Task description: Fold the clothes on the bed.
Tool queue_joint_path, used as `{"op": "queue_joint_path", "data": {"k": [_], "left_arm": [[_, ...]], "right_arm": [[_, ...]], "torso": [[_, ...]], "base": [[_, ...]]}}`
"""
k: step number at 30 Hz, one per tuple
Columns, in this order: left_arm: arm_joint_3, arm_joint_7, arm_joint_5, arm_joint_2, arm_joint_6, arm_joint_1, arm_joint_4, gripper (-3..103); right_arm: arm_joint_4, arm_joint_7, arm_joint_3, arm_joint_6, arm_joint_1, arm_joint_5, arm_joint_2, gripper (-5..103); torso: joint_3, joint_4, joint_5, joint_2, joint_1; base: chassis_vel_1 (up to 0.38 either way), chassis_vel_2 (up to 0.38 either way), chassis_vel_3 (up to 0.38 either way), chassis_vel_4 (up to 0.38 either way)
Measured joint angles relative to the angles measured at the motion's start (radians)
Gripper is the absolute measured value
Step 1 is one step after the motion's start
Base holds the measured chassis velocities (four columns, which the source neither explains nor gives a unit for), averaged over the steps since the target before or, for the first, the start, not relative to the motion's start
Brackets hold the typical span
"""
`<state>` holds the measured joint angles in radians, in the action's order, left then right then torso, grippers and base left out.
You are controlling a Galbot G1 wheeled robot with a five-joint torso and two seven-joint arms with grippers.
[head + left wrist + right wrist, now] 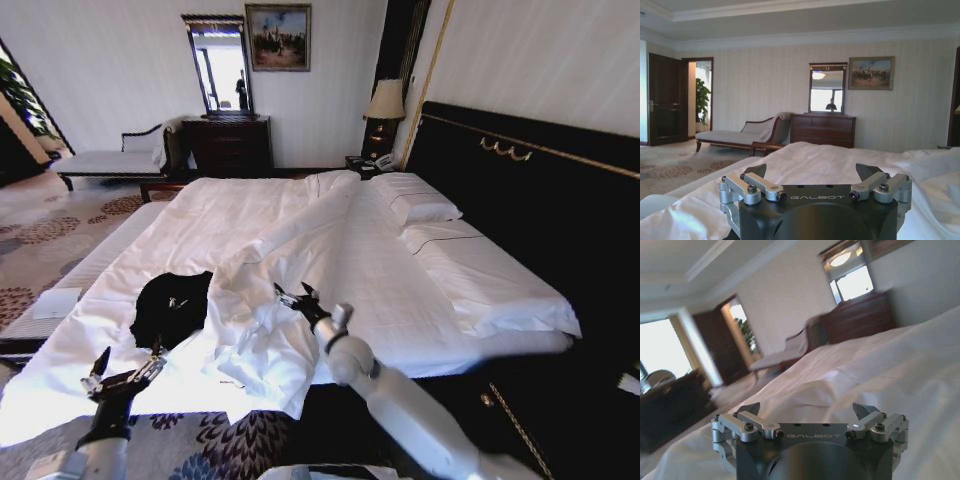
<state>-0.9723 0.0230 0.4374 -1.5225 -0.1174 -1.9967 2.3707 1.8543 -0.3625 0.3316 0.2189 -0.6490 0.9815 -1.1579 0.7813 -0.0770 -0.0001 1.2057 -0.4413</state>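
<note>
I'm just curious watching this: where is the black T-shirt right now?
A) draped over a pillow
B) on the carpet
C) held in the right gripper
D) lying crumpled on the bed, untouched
D: the black T-shirt lies bunched on the bed, with both open grippers apart from it.

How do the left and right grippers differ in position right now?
The left gripper hangs low at the near edge of the bed, just short of the black T-shirt; the right gripper reaches farther in, over the rumpled white duvet. The left is closer to the T-shirt than the right. Both are open and hold nothing.
</note>
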Motion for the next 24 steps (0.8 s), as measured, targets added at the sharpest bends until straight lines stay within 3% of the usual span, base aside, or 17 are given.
{"op": "queue_joint_path", "data": {"k": [3, 4, 7, 11, 24], "left_arm": [[0.003, 0.001, 0.001, 0.000, 0.002, 0.005, 0.000, 100], [0.003, 0.001, 0.001, 0.000, 0.002, 0.005, 0.000, 100], [0.007, 0.002, 0.001, -0.002, 0.001, 0.007, 0.000, 100], [0.009, 0.003, -0.002, -0.004, 0.001, 0.008, 0.001, 100], [0.011, 0.010, -0.002, -0.003, -0.003, 0.012, -0.005, 100]], "right_arm": [[0.001, -0.065, 0.046, 0.104, 0.102, 0.107, -0.014, 100], [0.001, -0.065, 0.046, 0.104, 0.102, 0.107, -0.014, 100], [0.017, -0.194, 0.103, 0.213, 0.177, 0.196, -0.045, 100], [0.014, -0.251, 0.156, 0.278, 0.227, 0.270, -0.084, 100], [-0.101, -0.260, 0.257, 0.293, 0.283, 0.286, -0.222, 100]], "torso": [[0.000, -0.0002, -0.0001, 0.000, 0.000], [0.000, -0.0002, -0.0001, 0.000, 0.000], [0.000, 0.0001, -0.0001, 0.000, 0.000], [0.000, -0.0001, -0.0001, 0.000, 0.000], [0.000, 0.0000, -0.0001, 0.000, 0.000]], "base": [[0.000, 0.000, 0.000, 0.000], [0.000, 0.000, 0.000, 0.000], [0.000, 0.000, 0.000, 0.000], [0.000, 0.000, 0.000, 0.000], [0.000, 0.000, 0.000, 0.000]]}}
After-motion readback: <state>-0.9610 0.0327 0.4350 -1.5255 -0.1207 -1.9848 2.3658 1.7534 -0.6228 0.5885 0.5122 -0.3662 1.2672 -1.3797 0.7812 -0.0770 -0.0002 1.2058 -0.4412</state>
